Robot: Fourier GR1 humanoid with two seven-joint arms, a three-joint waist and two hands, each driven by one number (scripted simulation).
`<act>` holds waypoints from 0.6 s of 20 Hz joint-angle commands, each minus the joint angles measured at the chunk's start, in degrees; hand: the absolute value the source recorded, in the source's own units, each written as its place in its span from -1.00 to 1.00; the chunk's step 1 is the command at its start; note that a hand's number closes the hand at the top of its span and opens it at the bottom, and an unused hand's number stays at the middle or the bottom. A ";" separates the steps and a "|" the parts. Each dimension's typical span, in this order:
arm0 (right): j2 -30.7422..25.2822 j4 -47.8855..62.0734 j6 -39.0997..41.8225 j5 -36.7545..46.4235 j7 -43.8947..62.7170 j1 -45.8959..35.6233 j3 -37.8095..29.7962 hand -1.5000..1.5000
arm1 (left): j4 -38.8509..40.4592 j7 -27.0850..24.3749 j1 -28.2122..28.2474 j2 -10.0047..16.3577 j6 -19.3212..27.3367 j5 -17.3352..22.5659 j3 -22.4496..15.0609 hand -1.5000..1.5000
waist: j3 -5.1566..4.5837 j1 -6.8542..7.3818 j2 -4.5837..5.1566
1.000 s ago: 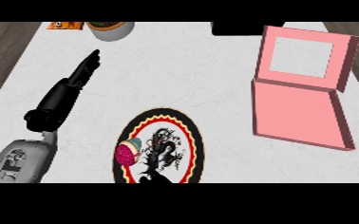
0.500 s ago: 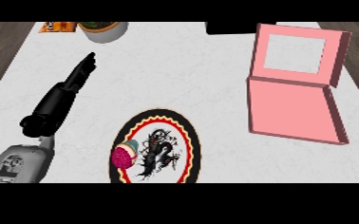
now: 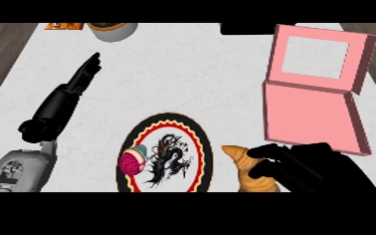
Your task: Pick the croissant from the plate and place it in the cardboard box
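Saw right hand (image 3: 316, 172) at lower right, fingers curled round croissant (image 3: 253, 181). Found croissant off the patterned plate (image 3: 169, 117), just beside its right rim, pointed end up, right side hidden under the fingers. Noted pink box (image 3: 305, 112) lying open just above that hand, lid tilted back. Spotted left hand (image 3: 73, 87) at far left, fingers straight and pressed together, pointing toward grey bowl (image 3: 110, 30), holding nothing. Also logged pink round item (image 3: 132, 162) on plate's left side.

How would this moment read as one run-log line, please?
right hand curled on croissant | beside plate | box open | left hand open
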 commanded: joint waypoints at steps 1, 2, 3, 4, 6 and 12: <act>-4.49 -0.08 0.84 -16.08 -1.78 1.75 -13.45 1.00 | -0.76 -1.17 1.54 0.00 -0.76 -0.31 -0.20 0.00 | -0.05 0.81 -0.08; -2.32 3.70 3.36 -19.39 -0.16 -2.52 -15.95 1.00 | -3.19 2.04 0.65 -1.25 0.06 -0.72 -1.54 0.00 | -0.09 1.63 -0.08; -4.94 7.64 2.07 -22.41 -6.70 -0.41 -19.70 1.00 | -2.59 0.67 0.60 0.05 -1.26 0.40 -0.01 0.00 | 0.00 1.38 0.03; -4.42 12.37 3.06 -22.90 -10.28 -1.04 -20.85 1.00 | -3.13 1.35 1.46 0.01 -1.94 1.00 0.14 0.00 | -0.04 1.52 -0.07; -7.45 18.74 7.58 -23.83 -14.14 -4.13 -23.86 1.00 | 0.22 -0.41 -0.21 -1.39 -0.91 -0.80 -0.64 0.00 | -0.08 1.50 0.08; -12.08 33.80 21.67 -25.67 -21.86 -5.99 -20.73 1.00 | 0.51 0.65 -1.84 -2.12 -1.42 -1.36 -1.34 0.00 | -0.13 2.14 0.34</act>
